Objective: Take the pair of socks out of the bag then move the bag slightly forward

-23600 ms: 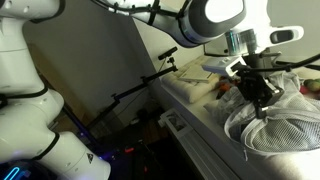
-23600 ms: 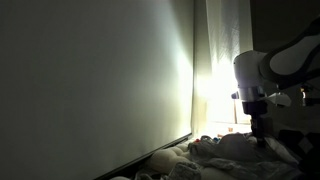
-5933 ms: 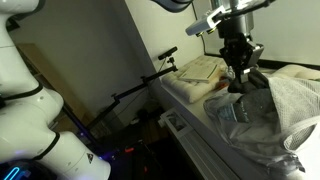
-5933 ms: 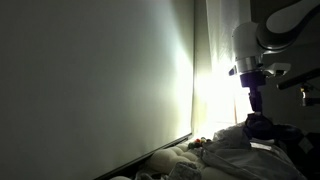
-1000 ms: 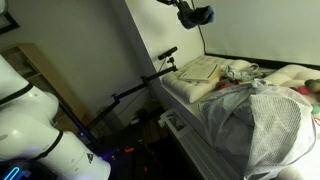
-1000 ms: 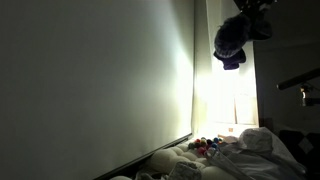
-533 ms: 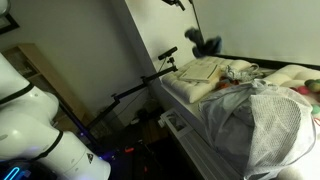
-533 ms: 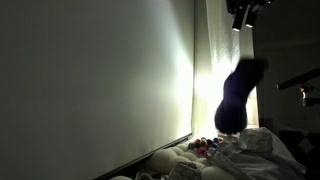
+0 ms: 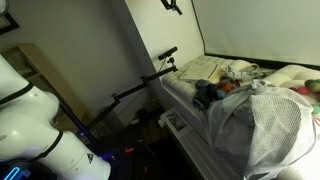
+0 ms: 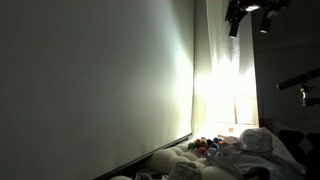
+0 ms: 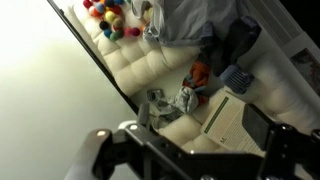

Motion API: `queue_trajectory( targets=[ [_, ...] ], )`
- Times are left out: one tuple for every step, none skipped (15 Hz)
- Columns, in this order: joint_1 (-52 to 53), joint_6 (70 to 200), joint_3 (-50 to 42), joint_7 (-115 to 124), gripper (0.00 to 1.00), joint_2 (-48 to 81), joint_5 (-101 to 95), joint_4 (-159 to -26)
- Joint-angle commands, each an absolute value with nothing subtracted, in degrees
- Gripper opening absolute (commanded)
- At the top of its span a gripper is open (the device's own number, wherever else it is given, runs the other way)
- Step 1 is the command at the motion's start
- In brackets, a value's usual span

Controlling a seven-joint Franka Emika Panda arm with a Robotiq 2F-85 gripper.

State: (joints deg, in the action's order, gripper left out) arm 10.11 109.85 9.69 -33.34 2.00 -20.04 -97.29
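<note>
The pair of socks (image 9: 205, 94), a small dark blue bundle, lies on the cream surface beside a red-orange item (image 9: 226, 88), free of the gripper. In the wrist view the socks (image 11: 238, 42) show as a dark shape far below. The bag (image 9: 266, 118), a large white-grey mesh sack, slumps just right of them; it also shows as the pale heap (image 10: 256, 140) and the grey mass (image 11: 195, 14). My gripper (image 11: 200, 120) hangs high above, open, with nothing between its fingers. Only its tip shows in both exterior views (image 9: 173, 5) (image 10: 245, 16).
Cream padded cushions (image 9: 200, 70) lie behind the socks. Small coloured balls (image 11: 110, 15) (image 10: 205, 147) sit at one end of the cushioned surface. A crumpled grey cloth (image 11: 170, 100) and a flat cream sheet (image 11: 226, 122) lie under the gripper. A dark stand (image 9: 150, 80) leans at the surface's edge.
The gripper has opened and let go of the socks. They fell from up high and now lie on the surface beside the bag. The arm stays high.
</note>
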Motion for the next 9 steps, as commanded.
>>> queue_trajectory(
  targets=[
    [8.21,108.3,7.81,-30.46,1.0,-2.45,-21.56,-103.79],
    [7.4,108.02,6.97,-28.07,1.0,-3.09,-22.21,-105.4],
    [6.6,107.23,6.12,-27.63,1.0,-3.5,-21.72,-106.63],
    [5.77,106.65,5.26,-26.6,1.0,-3.7,-21.9,-107.88],
    [5.09,106.24,4.51,-26.51,1.0,-3.68,-21.71,-108.87],
    [4.37,105.62,3.77,-26.4,1.0,-3.37,-21.45,-109.69],
    [3.77,105.1,3.16,-26.37,1.0,-3.04,-21.38,-110.37],
    [3.22,104.63,2.62,-25.92,1.0,-2.51,-21.29,-110.97],
    [2.78,104.6,2.15,-26.24,1.0,-2.19,-20.87,-111.73]
  ],
)
